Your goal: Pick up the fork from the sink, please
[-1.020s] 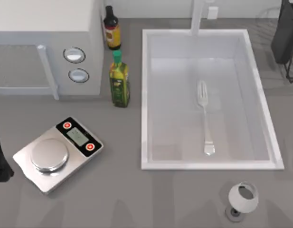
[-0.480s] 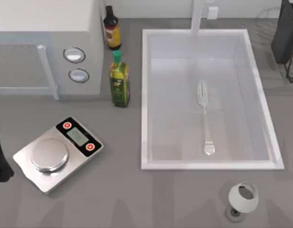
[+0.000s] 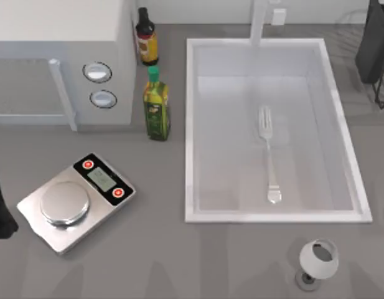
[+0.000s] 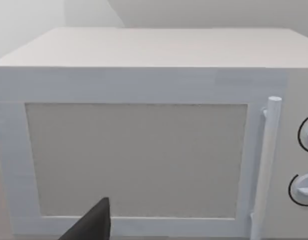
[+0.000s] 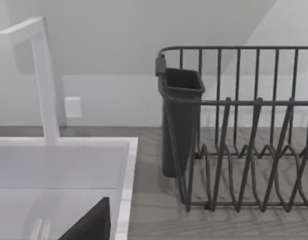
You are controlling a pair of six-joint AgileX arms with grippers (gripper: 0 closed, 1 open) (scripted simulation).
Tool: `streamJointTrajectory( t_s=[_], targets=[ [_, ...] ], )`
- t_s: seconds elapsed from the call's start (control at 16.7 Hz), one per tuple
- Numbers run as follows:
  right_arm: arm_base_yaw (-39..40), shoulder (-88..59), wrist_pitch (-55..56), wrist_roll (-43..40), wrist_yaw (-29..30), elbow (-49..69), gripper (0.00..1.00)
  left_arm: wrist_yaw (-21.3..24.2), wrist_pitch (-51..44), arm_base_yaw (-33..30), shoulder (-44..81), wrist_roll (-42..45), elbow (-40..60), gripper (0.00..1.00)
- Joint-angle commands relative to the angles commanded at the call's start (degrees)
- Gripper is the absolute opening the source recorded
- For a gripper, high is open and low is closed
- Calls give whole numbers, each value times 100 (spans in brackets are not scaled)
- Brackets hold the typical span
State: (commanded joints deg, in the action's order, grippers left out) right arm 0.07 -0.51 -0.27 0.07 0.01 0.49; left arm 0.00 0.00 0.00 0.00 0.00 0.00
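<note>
On the sink's [image 3: 190, 124] pale bottom the fork [image 3: 268, 151] lies flat, tines toward the faucet, untouched and free to be taken. The right tool [image 3: 373, 43] waits off to the right of the sink, well apart; whether it is open, I cannot tell. The left tool [image 3: 0, 205] sits parked at the surface's left edge.

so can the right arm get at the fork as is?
Probably yes. The fork lies flat and alone on the sink bottom, nothing over it; the right arm is parked off to the right of the sink.
</note>
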Motion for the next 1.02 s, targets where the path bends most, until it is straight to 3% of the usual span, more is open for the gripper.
streamJointTrajectory(
  t_s=[0.42, 1.02],
  targets=[
    [255, -1842, -996, 246, 23, 1756, 100, 0, 0, 0, 0, 0, 0, 100],
    [1006, -7301, -4078, 1026, 56, 7068, 100, 0, 0, 0, 0, 0, 0, 100]
  ],
)
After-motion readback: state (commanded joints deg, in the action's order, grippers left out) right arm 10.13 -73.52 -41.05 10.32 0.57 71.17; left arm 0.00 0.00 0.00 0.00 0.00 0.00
